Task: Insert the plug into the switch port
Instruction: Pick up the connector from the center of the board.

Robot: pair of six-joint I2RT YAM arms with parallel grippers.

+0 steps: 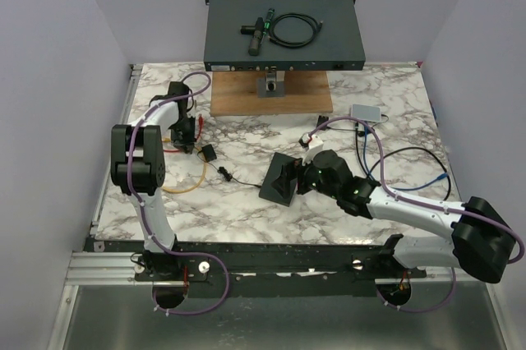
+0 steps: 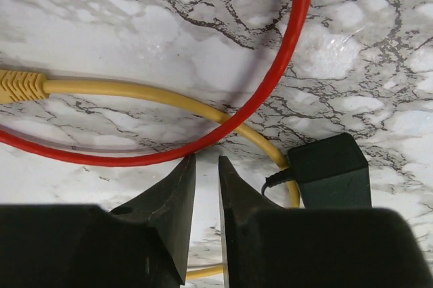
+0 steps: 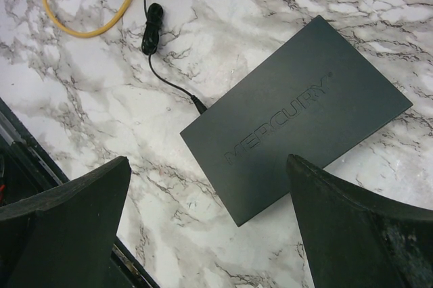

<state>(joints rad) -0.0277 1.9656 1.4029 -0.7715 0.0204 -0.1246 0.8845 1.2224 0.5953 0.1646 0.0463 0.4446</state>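
Dark grey switch (image 3: pixel 298 126) marked MERCURY, black cable (image 3: pixel 169 85) meeting its edge

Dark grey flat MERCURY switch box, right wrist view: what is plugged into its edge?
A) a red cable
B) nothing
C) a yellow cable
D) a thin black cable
D: the thin black cable runs into the edge of the dark grey flat switch box; the yellow cable lies apart from it.

- robotics lab rig for sure: left arm (image 1: pixel 138 165) and right arm (image 1: pixel 411 206) bolted to a metal rail (image 1: pixel 107 261) at the near edge of the table (image 1: pixel 246 210)
- plain white panels (image 1: pixel 57 79) boxing it in
- rack unit (image 1: pixel 283 34) at the far edge
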